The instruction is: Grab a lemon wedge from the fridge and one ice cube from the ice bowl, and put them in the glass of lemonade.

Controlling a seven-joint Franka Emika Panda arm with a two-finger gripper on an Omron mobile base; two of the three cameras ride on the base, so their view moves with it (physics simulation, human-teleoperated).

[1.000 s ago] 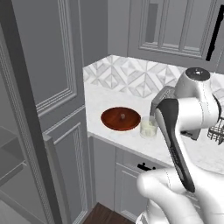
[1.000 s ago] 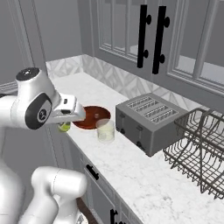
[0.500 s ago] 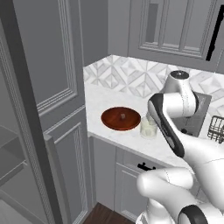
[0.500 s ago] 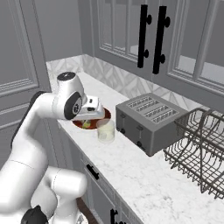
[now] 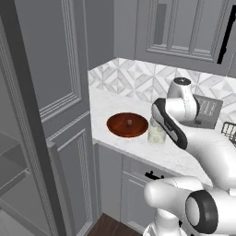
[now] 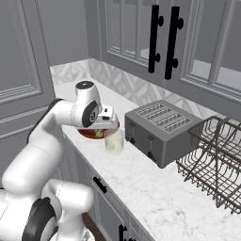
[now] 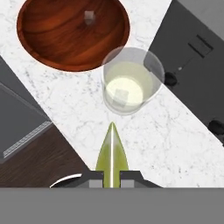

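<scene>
The end effector pinches the lemon wedge above the table, near the glass of lemonade; an ice cube lies in the ice bowl. No writing is legible.

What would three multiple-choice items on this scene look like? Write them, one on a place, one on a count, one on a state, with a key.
1. Where does the glass stand?
A. inside the bowl
B. on the counter between the bowl and the toaster
C. in the dish rack

2. How many ice cubes lie in the bowl?
A. none
B. one
C. three

3. What is the gripper doing?
A. hanging open
B. shut on the lemon wedge
C. shut on an ice cube

Key: 1 B, the hand view shows the glass on the marble counter, with the bowl on one side and the toaster on the other. 2 B, a single ice cube sits in the bowl. 3 B, the yellow-green lemon wedge sticks out from between the fingertips.
</scene>
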